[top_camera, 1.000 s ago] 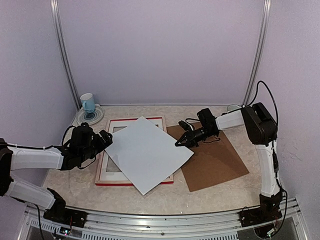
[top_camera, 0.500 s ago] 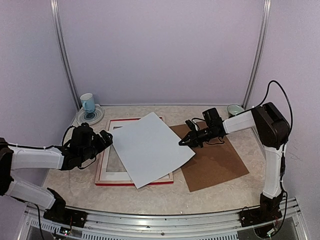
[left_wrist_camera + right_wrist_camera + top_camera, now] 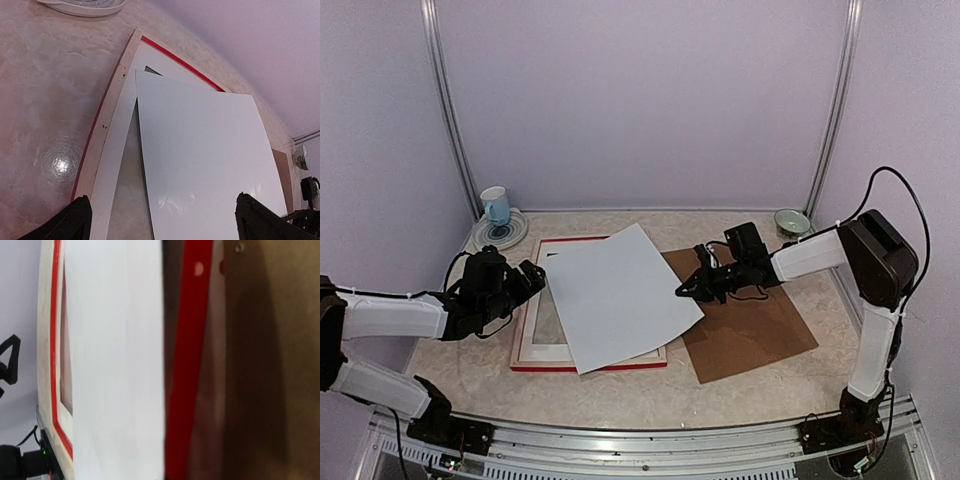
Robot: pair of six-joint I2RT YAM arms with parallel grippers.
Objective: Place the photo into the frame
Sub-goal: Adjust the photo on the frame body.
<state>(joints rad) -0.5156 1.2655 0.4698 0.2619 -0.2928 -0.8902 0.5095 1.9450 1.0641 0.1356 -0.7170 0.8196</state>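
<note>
The photo point(image 3: 620, 298) lies with its white back up, skewed across the frame point(image 3: 525, 340), which rests flat with a red edge and pale wood showing. My left gripper point(image 3: 533, 276) hovers open at the frame's left side. In the left wrist view its fingertips point(image 3: 80, 220) straddle the photo point(image 3: 200, 150) and the frame's left rail point(image 3: 107, 125). My right gripper point(image 3: 683, 289) is shut, its tip at the photo's right edge. The right wrist view shows the photo point(image 3: 115, 365) and the frame's red rail point(image 3: 187, 365) close up, with the fingers out of sight.
A brown backing board point(image 3: 750, 330) lies right of the frame, under the right gripper. A blue cup point(image 3: 496, 207) stands on a plate at the back left. A small green bowl point(image 3: 790, 220) sits at the back right.
The photo has turned on the frame: its far corner swung right and its near corner left. The right arm's elbow moved right while its tip stayed at the photo's edge. The left arm stayed still.
</note>
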